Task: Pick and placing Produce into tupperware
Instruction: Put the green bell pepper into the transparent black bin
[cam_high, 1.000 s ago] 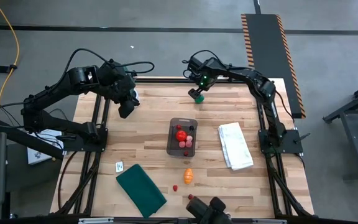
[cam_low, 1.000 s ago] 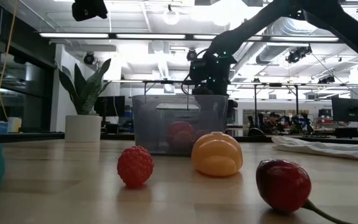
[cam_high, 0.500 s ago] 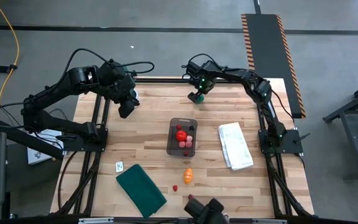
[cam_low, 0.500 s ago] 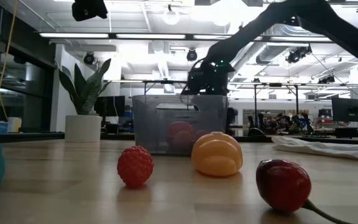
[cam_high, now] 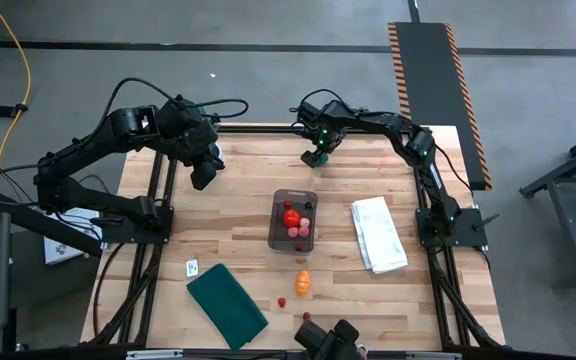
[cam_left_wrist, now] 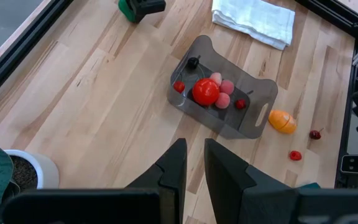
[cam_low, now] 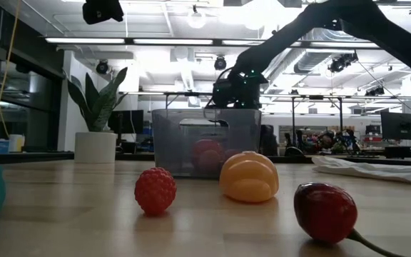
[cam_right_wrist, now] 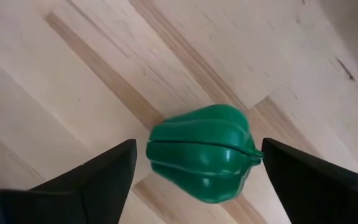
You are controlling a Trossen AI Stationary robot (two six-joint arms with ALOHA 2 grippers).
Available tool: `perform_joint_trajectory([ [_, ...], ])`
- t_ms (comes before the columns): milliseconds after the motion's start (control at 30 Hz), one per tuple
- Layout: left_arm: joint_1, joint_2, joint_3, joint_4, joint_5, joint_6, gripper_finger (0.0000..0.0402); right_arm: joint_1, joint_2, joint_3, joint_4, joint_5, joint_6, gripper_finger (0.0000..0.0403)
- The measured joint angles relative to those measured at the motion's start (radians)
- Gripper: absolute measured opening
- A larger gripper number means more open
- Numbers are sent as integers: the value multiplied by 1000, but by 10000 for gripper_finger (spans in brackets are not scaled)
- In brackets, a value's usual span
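The tupperware (cam_high: 274, 228) stands mid-table and holds a red ball (cam_high: 290, 215), pink pieces and small berries. A green pepper-shaped piece (cam_right_wrist: 201, 152) rests on the wood near the table's far edge. My right gripper (cam_right_wrist: 197, 163) hangs over it, open, one finger on each side, with bare wood showing only between the left finger and the piece. An orange piece (cam_high: 303, 282), a red raspberry (cam_high: 281, 301) and a dark cherry (cam_high: 307, 317) lie near the near edge. My left gripper (cam_left_wrist: 194, 155) waits above the far left part, its fingers shut to a thin slit.
A folded white cloth (cam_high: 378, 233) lies right of the tupperware. A dark green cloth (cam_high: 226, 305) and a small card (cam_high: 192, 267) lie at near left. A potted plant (cam_low: 97, 107) stands at the far left corner. Bare wood spreads between the tupperware and the green piece.
My right gripper has sunk lower over the green piece and drifted a little toward the table's left. The green piece and the rest of the produce have stayed where they were.
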Motion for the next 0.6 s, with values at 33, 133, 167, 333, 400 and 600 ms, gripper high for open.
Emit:
perform_joint_trajectory([
  [33, 0, 0, 0, 0, 0, 0, 46, 0, 0, 0, -1, 0, 0, 329],
  [133, 0, 0, 0, 0, 0, 0, 46, -1, 0, 0, -1, 0, 1, 319],
  [167, 0, 0, 0, 0, 0, 0, 46, -1, 0, 0, -1, 0, 2, 317],
  [333, 0, 0, 0, -12, 0, 0, 46, -1, 0, 0, -2, -3, 2, 314],
  [400, 0, 0, 0, -14, 0, 0, 46, -1, 0, 0, -3, -3, 2, 314],
  [600, 0, 0, 0, -15, 0, 0, 46, -3, 0, 0, -3, -4, 2, 314],
])
